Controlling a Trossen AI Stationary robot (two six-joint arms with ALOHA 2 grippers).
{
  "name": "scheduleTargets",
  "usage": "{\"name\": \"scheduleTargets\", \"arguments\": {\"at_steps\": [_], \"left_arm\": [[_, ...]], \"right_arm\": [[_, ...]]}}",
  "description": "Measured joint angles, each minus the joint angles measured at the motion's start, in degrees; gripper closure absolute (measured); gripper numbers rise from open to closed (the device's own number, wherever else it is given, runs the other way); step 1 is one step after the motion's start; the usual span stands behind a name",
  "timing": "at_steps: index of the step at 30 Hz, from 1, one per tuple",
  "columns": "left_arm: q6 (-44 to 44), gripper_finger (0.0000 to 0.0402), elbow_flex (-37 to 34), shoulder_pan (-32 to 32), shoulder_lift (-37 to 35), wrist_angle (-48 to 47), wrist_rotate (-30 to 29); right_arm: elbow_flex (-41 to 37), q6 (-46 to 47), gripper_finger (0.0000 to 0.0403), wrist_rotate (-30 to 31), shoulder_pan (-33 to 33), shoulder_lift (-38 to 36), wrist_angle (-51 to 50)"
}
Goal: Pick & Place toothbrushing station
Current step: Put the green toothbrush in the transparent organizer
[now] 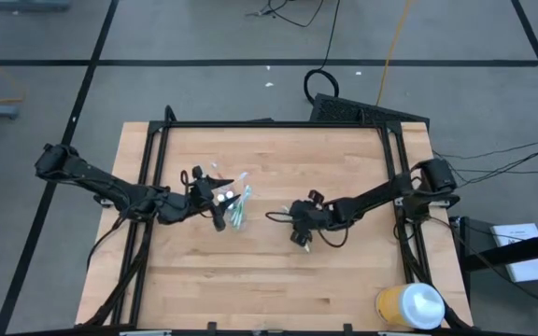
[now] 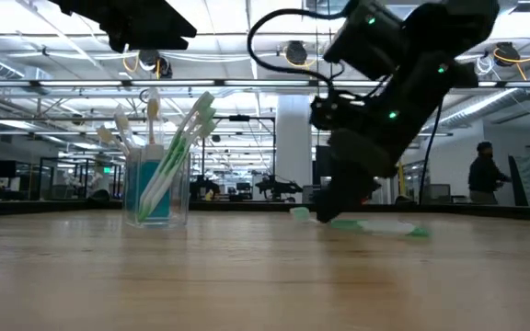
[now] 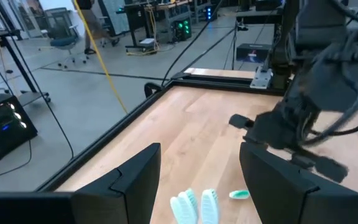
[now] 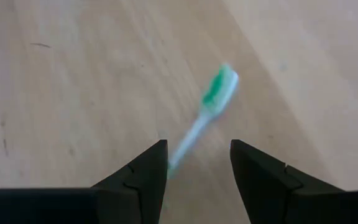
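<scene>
Right gripper [image 1: 299, 233] is down low near the middle of the table [image 1: 344, 280], fingers spread apart w/ nothing between them. The right wrist cam shows a green and white toothbrush [image 4: 207, 112] lying flat on the wood just ahead of the open fingers [image 4: 142, 174], bristle end pointing away. From the low cam that same toothbrush [image 2: 375, 226] lies on the tabletop right under the right gripper [image 2: 334, 210], can't tell if anything's touching it.

Left gripper [image 1: 215, 207] sits right beside the clear cup [image 1: 236, 213], left of center. Its fingers [image 3: 135, 180] are apart too, not holding anything. Wrist cam there shows a couple of pale green brush heads [image 3: 194, 205] poking up between them, so it's basically hovering over the cup.

The cup [image 2: 157, 188] stands upright, stuffed w/ toothbrushes [image 2: 182, 147], green and white ones fanning out to one side plus a few paler handles. Something blue is inside at the bottom, prob a tube but hard to tell.

Cup and the loose toothbrush are well apart. Big yellow container w/ white lid [image 1: 409, 306] sits at the near right corner, away from everything.
</scene>
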Motion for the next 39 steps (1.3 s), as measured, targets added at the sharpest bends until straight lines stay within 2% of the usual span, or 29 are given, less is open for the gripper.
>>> {"name": "scheduleTargets", "arguments": {"at_steps": [13,17,31,39], "left_arm": [[0.0,0.0174,0.0,0.0,0.0,-0.3,0.1],[0.0,0.0174,0.0,0.0,0.0,-0.3,0.1],[-0.2,0.0174,0.0,0.0,0.0,-0.3,0.1],[-0.3,0.0174,0.0,0.0,0.0,-0.3,0.1]], "right_arm": [[0.2,-1.9,0.0234,-1.0,-2.7,5.7,7.6],[0.1,-3.2,0.024,1.3,-2.9,5.9,7.4],[0.1,-5.9,0.0313,3.3,-4.8,6.1,8.8],[0.0,-11.4,0.0382,2.4,-5.1,5.8,10.6]]}}
